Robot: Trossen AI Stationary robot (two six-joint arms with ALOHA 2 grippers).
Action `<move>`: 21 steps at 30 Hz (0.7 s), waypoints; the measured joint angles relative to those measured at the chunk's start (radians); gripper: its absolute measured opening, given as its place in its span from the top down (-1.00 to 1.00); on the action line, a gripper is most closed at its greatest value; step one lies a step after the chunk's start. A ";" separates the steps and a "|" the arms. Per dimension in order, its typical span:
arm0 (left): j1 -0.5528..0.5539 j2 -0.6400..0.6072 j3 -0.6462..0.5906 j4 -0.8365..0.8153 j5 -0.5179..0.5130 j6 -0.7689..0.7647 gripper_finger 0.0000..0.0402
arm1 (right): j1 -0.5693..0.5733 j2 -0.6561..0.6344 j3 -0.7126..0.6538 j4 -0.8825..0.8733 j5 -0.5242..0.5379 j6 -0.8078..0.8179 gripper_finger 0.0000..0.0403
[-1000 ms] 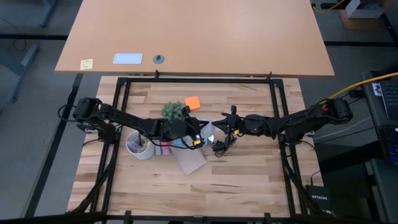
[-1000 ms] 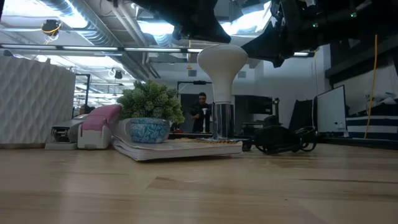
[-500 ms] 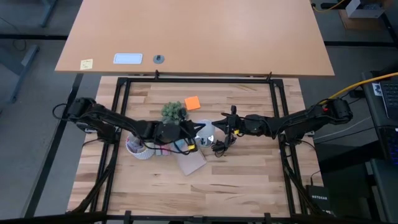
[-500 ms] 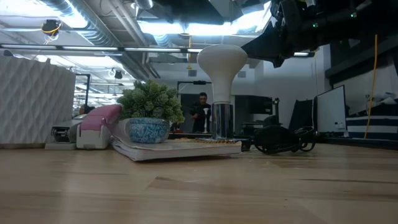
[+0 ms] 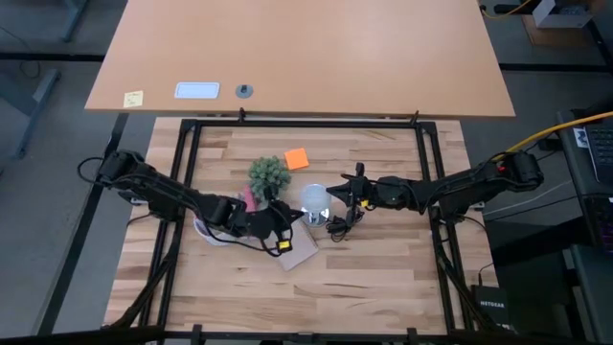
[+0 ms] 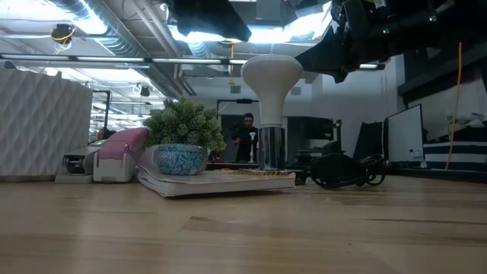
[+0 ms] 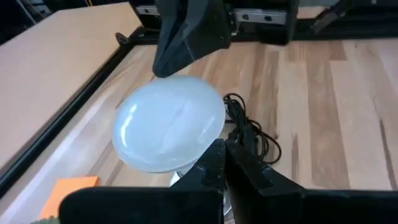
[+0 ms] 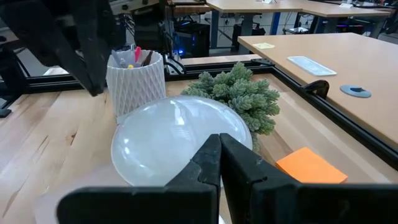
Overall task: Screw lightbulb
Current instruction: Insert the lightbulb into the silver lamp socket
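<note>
The lightbulb [image 5: 314, 198] stands upright, its frosted white globe [image 6: 272, 72] on top and its neck down in a shiny silver socket [image 6: 271, 148], which rests on the table just beyond a flat book [image 6: 221, 181]. My left gripper [image 5: 283, 226] is shut and hangs a little to the bulb's near left, clear of it; its tips [image 7: 224, 152] show in front of the globe [image 7: 168, 127]. My right gripper [image 5: 332, 196] is shut and stands close against the globe's right side [image 8: 180, 140]. My right gripper [image 7: 166, 62] has its shut fingertips at the globe's upper right side, coming nearly level from the table's right. Whether they touch the globe I cannot tell.
A small green plant in a blue pot [image 5: 267, 173] and an orange note [image 5: 296, 158] lie just beyond the bulb. A white ribbed cup with pens [image 8: 134, 79] stands to its left. A black cord [image 5: 340, 228] coils to its near right. The near half of the table is bare wood.
My left gripper, shut throughout, has drawn back from above the bulb toward the table's near left and turned somewhat. The bulb has stayed upright in the socket.
</note>
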 joint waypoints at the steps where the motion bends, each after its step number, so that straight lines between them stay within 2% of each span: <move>1: 0.001 0.000 -0.004 -0.002 0.000 -0.005 0.99 | 0.000 0.000 0.000 0.000 0.000 0.000 0.94; 7: 0.016 0.000 -0.039 0.014 0.011 -0.048 0.99 | 0.000 0.000 0.000 0.000 0.000 0.000 0.94; 12: 0.029 0.000 -0.090 0.126 0.035 -0.037 0.99 | 0.000 0.000 0.000 0.000 0.000 0.000 0.94; 21: 0.041 0.000 -0.097 0.132 0.038 -0.037 0.99 | 0.000 0.000 0.000 0.001 -0.001 0.000 0.94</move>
